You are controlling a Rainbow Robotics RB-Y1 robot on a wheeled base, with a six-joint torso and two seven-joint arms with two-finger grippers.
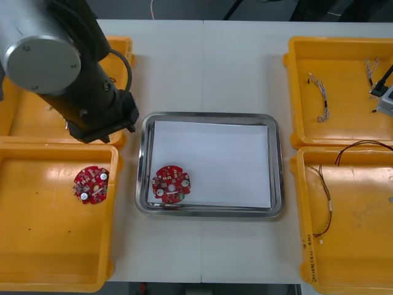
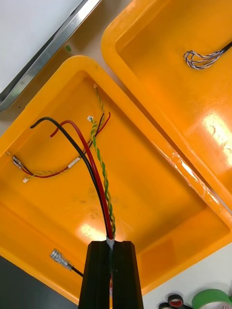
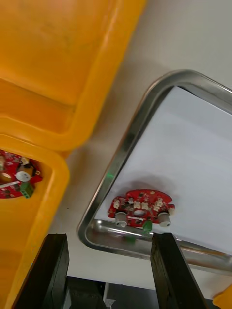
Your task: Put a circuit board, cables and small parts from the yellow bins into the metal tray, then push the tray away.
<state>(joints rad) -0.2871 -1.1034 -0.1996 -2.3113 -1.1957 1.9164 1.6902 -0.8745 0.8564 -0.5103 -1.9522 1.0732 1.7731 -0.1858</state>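
While my left arm (image 1: 92,104) hangs at the upper left of the front view, over the seam between the two left-hand bins, my left gripper (image 3: 108,237) has its jaws spread wide with nothing between them. At the centre of that view sits the shiny rectangular metal tray (image 1: 209,115), white inside. A round red circuit board (image 1: 171,183) lies flat in its lower left corner, just inside the rim; in my left wrist view it is just beyond my fingertips.

A second round red circuit board (image 1: 91,184) lies in the lower-left yellow plastic bin (image 1: 37,258), towards its upper right. It is well apart from the first, with the bin wall and the tray rim between them.

My right gripper (image 2: 111,244) is clamped narrow on a bundle of black, red and twisted yellow-green cables (image 2: 99,183). The bundle runs out from between my jaws above the floor of the lower-right yellow plastic bin (image 1: 362,246). A thin red and yellow cable (image 2: 48,172) lies loose on that floor, and the metal connector at the held bundle's other end hangs beside my fingers. In the upper-right yellow plastic bin (image 1: 344,55) lie twisted blue and white cables (image 1: 322,98).
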